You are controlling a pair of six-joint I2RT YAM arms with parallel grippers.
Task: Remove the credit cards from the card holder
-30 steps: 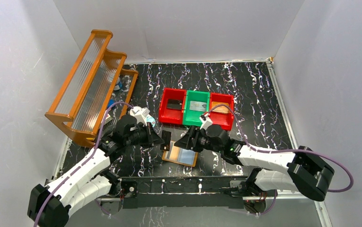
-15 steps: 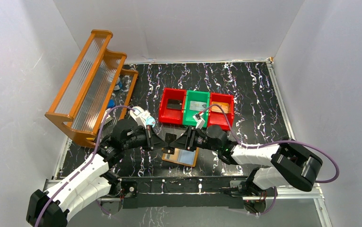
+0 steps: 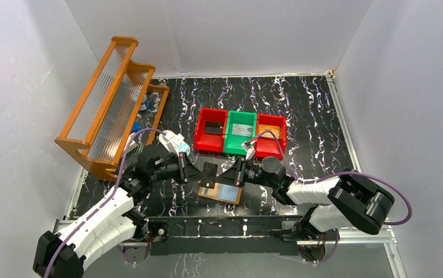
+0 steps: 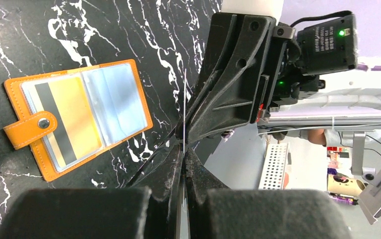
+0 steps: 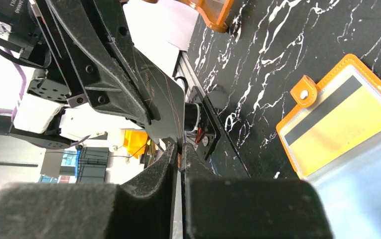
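— Left claw (image 4: 183, 144) pinches the dark card (image 5: 163, 109); right claw (image 5: 179, 147) nips its other edge, above the open holder (image 4: 29, 130) on the bench (image 3: 311, 116).
— Left should let go only once right grips firmly; yellow card (image 4: 71, 117) sits inside.

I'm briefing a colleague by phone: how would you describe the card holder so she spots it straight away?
Find the row of red and green bins mid-table. On their near side lies the card holder, flat and open. Only it has an orange border, clear pockets, a yellow card with a black stripe, and a snap tab.
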